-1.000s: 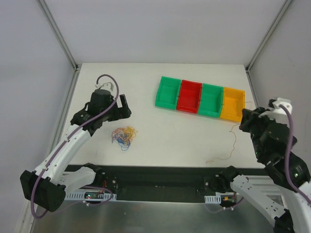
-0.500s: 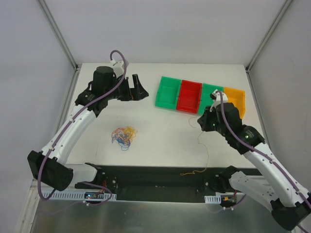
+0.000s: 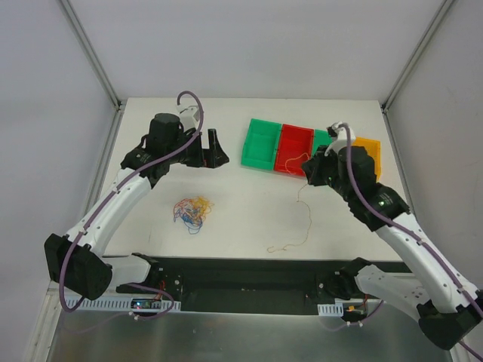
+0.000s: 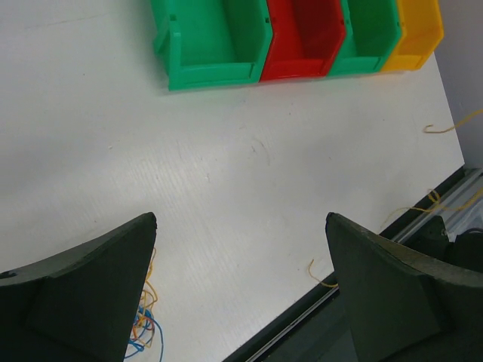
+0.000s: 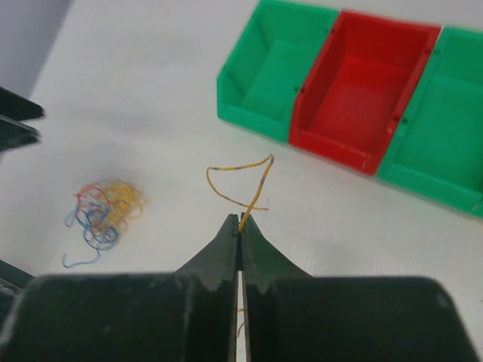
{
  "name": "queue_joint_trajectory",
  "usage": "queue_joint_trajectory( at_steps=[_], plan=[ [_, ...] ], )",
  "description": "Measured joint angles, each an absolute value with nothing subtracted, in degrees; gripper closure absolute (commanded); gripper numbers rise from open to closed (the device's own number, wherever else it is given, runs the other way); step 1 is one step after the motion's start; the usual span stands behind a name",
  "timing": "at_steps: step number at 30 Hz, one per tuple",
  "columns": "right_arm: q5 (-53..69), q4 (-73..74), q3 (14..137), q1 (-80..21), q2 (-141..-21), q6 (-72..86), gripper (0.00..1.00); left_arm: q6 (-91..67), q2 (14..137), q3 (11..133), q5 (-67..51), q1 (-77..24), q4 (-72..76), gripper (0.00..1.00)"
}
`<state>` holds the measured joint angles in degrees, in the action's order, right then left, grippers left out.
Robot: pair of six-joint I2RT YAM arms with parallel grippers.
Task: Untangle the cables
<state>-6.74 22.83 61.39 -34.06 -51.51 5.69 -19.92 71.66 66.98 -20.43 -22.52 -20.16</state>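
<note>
Right end effector, pinching yellow cable, has neared the red bin.

white table, grey walls, metal posts

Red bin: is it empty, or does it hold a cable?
Empty. The red bin shows a bare floor in the right wrist view; the yellow cable is outside it, pinched in the shut right gripper.

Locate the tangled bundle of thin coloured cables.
Top view: the tangled bundle of thin coloured cables lies on the white table's left half, between the open left hand and the near edge.
</note>
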Motion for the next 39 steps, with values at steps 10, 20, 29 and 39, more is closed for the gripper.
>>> queue_joint_trajectory(
  at_steps=[10, 20, 29, 39],
  plan=[
    [-6.8, 23.9, 46.3, -34.1, -56.1, 8.5, 1.0, -20.1, 71.2, 66.6, -22.1, -22.5, -19.0, 0.07],
    [-9.8, 25.3, 49.1, -34.1, -56.9, 8.7, 1.0, -20.6, 72.4, 65.8, -25.0, -22.5, -18.2, 0.07],
    [-18.5, 24.3, 69.5, -32.9, -58.3, 3.9, 1.0, -20.6, 73.5, 65.7, -25.2, -22.5, -18.2, 0.06],
    [-25.2, 22.1, 73.8, -31.9, -60.1, -4.6, 1.0, -20.6, 73.5, 65.6, -25.4, -22.5, -17.8, 0.06]
  ],
)
